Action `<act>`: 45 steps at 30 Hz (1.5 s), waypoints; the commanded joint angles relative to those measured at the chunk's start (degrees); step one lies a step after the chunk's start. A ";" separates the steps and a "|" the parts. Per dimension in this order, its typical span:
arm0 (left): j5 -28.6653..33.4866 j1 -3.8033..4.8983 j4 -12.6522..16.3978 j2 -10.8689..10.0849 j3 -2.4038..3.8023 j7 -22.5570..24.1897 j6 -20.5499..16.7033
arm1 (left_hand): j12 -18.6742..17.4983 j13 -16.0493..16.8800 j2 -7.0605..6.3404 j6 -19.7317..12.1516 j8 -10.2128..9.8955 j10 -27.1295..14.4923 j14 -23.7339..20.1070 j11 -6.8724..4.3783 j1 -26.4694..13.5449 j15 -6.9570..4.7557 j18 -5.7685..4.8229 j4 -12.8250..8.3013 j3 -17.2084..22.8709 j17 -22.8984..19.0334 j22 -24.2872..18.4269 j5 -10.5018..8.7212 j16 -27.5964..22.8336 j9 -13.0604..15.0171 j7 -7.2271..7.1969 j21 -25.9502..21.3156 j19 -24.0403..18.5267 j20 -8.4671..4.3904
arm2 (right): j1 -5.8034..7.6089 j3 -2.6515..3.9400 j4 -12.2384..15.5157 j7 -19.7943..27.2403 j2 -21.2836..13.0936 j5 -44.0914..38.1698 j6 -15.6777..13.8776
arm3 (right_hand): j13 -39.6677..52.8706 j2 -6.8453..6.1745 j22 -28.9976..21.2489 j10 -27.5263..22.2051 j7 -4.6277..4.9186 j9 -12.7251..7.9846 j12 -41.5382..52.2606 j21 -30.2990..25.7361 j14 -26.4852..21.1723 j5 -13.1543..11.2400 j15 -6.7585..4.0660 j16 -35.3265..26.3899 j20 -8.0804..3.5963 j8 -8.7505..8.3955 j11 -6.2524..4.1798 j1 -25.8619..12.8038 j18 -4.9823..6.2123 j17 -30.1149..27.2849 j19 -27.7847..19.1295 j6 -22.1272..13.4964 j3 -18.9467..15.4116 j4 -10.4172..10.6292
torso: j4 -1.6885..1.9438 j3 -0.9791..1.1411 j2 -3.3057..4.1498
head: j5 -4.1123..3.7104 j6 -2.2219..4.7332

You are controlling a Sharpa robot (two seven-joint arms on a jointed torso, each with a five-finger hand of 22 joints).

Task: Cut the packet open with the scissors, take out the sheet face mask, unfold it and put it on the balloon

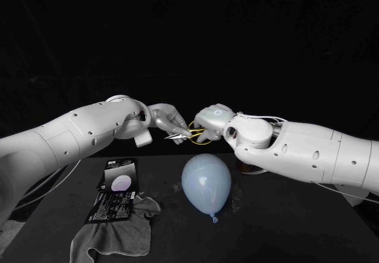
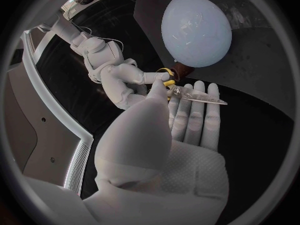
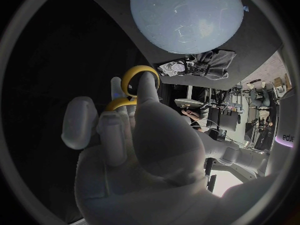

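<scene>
Both hands are raised above the far edge of the desk point(image 1: 304, 233), meeting over its middle with the scissors point(image 1: 188, 135) between them.

Left hand point(image 1: 167, 121): you see its fingers point(image 2: 199, 116) laid out straight and side by side, with the scissor blades lying across their tips. The thumb is pressed down near the pivot, so this hand pinches the blade end. The blades are together and point left.

Right hand point(image 1: 213, 116): its fingers sit at the yellow handle loops and it grips the handle end. The thumb stands apart from the other fingers.

The pale blue balloon point(image 1: 207, 183) lies on the desk below the hands, in the middle, with its knot toward the near edge.

The packet point(image 1: 117, 189) lies flat on the left side of the desk, well apart from both hands and just left of the balloon. Its near end meets a crumpled grey cloth point(image 1: 118, 233). You cannot tell from here whether the packet is cut.
</scene>
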 commanded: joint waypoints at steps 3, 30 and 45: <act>0.08 0.03 0.14 0.39 0.05 0.01 2.03 | 0.09 -0.02 1.26 0.48 0.14 0.71 0.66 -0.14 0.30 -0.13 0.41 -0.06 1.05 0.14 -0.07 -0.04 -0.11 0.06 -0.21 0.31 0.68 -0.19 | 0.07 0.06 0.12 -0.78 0.11 -1.38 -0.44 | -0.05 4.91 0.46 3.70 0.20 0.00 0.16 0.19 4.72 0.20 -0.45 0.30 -0.08 0.00 -3.45 5.35 -0.22 8.86 0.37 0.17 0.03 0.26 | -0.01 0.02 -0.06 | -0.02 0.01; -1.26 0.02 0.69 0.28 -0.08 -0.26 4.65 | -0.05 -0.03 -1.21 2.37 4.34 7.32 6.12 -2.14 -2.24 -2.16 0.30 -1.13 31.90 3.61 0.17 -0.03 -0.14 5.95 -1.98 1.78 3.91 -2.17 | 0.08 0.06 -0.25 1.18 0.02 -0.64 -3.23 | -2.75 2.17 -15.97 -8.47 2.21 -2.67 -0.03 -21.59 -1.85 0.15 2.03 -7.18 1.71 -5.02 -0.99 6.52 4.28 -13.83 -14.99 -8.08 -4.56 1.09 | 0.02 -0.01 -0.02 | 0.11 -0.10; 1.40 0.03 0.73 -0.12 -0.30 -1.40 5.94 | 0.02 0.03 -2.51 2.02 5.81 8.51 6.98 -2.40 -5.61 -2.48 0.29 -3.33 36.56 4.97 0.30 -0.03 -0.05 8.50 -2.11 2.36 4.49 -2.53 | 0.15 0.20 4.01 7.41 -2.99 6.17 -5.26 | -2.51 -0.58 -15.07 -11.43 0.72 -4.51 0.51 -21.57 0.62 0.18 1.65 -7.13 1.15 -4.44 -1.23 7.10 3.33 -10.41 -8.86 -10.14 -1.99 1.88 | -0.03 0.02 -0.01 | 0.45 -0.25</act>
